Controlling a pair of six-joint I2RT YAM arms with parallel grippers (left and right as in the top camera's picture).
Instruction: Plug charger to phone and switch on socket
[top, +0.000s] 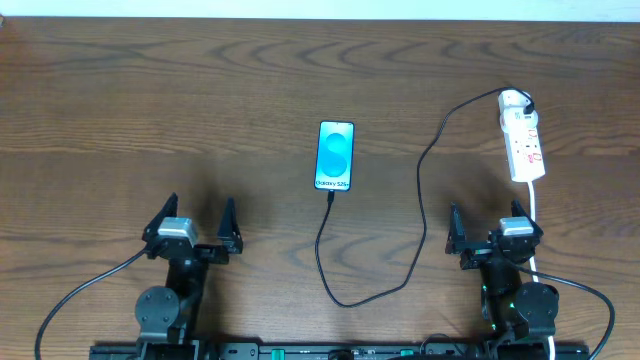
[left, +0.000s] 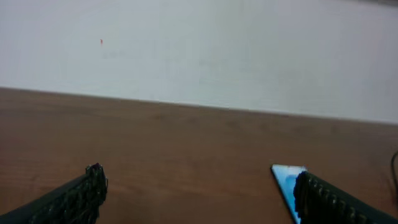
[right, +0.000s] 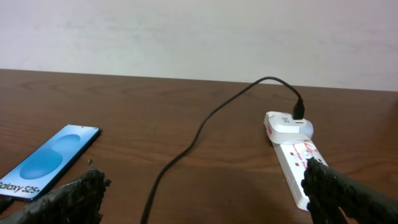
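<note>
Your left gripper (top: 200, 208) sits at the near left of the wooden table (top: 120, 100). Its fingers are spread wide and hold nothing. From the left wrist, the gap between the fingers shows only bare wood, and the phone (left: 287, 180) peeks in just beside the right finger.

The phone (top: 335, 156) lies flat near the table's middle, screen up and lit blue. It is well to the right of your left gripper and farther out, and well to the left of your right gripper. The charger (top: 420, 190) meets the phone's near edge, loops toward the near side, then climbs to the far right. You cannot tell whether its plug tip is fully seated.

Your right gripper (top: 486, 212) rests at the near right, also wide open and empty. The socket (top: 526, 145) lies just beyond it, reaching away toward the far edge. The white adapter (right: 287, 124) sits at the socket's far end with the black cable entering it. From the right wrist, the socket (right: 295, 165) passes beside the right finger. The switch position is too small to read.
</note>
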